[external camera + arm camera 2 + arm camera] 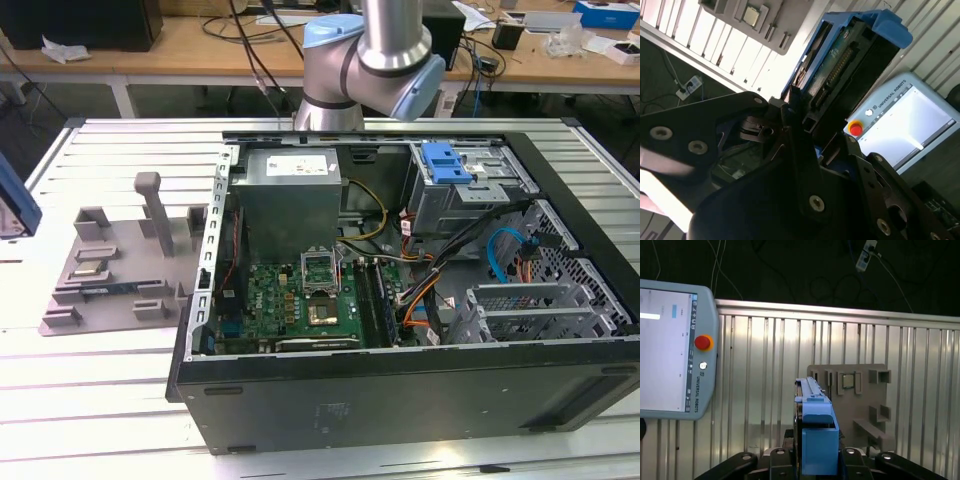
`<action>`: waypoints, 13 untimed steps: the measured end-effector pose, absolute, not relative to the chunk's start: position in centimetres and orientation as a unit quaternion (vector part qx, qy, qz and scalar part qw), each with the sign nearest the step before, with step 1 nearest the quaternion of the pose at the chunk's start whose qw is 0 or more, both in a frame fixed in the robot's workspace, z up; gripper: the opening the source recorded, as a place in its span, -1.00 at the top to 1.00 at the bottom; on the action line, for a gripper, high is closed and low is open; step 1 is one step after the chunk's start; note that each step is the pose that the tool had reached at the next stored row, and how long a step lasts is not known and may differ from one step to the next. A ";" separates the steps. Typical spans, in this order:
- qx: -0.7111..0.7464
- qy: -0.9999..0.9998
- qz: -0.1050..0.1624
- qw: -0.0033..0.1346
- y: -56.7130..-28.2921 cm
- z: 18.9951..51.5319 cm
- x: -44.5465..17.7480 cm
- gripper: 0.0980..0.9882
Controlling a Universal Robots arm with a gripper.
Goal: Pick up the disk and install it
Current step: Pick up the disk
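Observation:
The disk (816, 437) stands edge-on between my gripper's dark fingers (860, 460), and its blue carrier frame faces the first wrist view. In the second wrist view the disk (850, 55) shows its circuit board and connector row, framed in blue. My gripper (800, 117) is shut on the disk and holds it in the air above the ribbed metal table, near the grey stand (855, 395). At the exterior view's left edge a blue corner of the disk (12, 205) shows, apart from the computer case.
The open computer case (400, 385) lies at the exterior view's right, with a grey drive cage topped by a blue latch (445, 163). The grey stand (110, 265) with upright posts lies to its left. A teach pendant (670, 345) lies on the table.

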State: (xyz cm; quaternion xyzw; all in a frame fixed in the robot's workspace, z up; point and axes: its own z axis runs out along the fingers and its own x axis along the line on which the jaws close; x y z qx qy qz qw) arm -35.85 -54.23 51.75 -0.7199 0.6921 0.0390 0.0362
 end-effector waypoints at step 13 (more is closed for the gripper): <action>-0.720 0.692 0.039 0.036 -54.2 51.7 -30.8 0.39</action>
